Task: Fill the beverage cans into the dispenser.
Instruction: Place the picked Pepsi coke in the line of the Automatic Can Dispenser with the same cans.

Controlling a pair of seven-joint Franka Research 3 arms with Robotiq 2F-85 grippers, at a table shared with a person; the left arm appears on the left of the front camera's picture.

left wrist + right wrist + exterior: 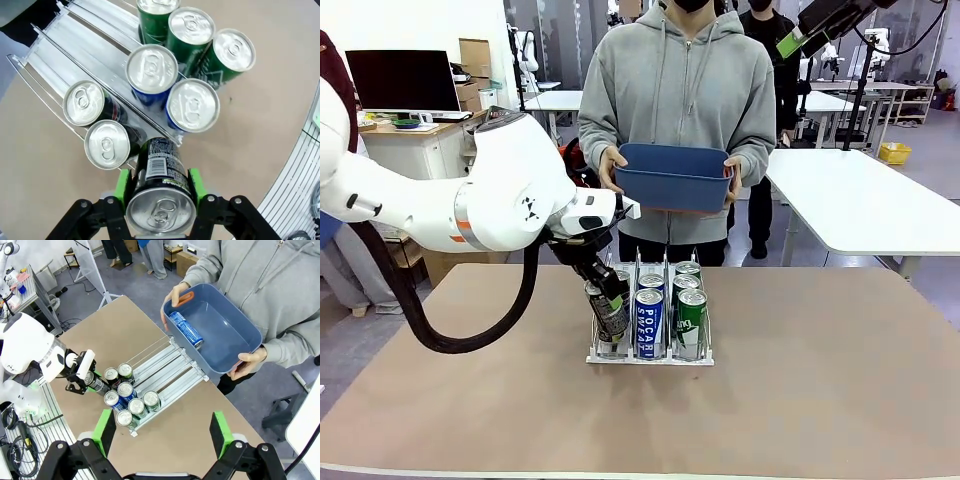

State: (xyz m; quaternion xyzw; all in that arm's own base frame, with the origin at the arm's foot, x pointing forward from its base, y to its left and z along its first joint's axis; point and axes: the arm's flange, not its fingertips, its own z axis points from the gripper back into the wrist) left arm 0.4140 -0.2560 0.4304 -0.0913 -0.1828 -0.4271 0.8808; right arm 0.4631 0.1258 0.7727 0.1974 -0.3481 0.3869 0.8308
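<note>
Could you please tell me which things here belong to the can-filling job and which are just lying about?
Job: black can in the left gripper, dispenser, loaded cans, blue can in the blue bin.
Lying about: monitor, white tables, yellow crate.

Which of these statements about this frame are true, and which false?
1. The left gripper is shut on a black can. True.
2. The right gripper holds a can. False: it is open and empty.
3. The person holds the blue bin. True.
4. The blue bin is empty. False: a blue can lies in it.
5. POCARI SWEAT cans stand in the dispenser's middle lane. True.
</note>
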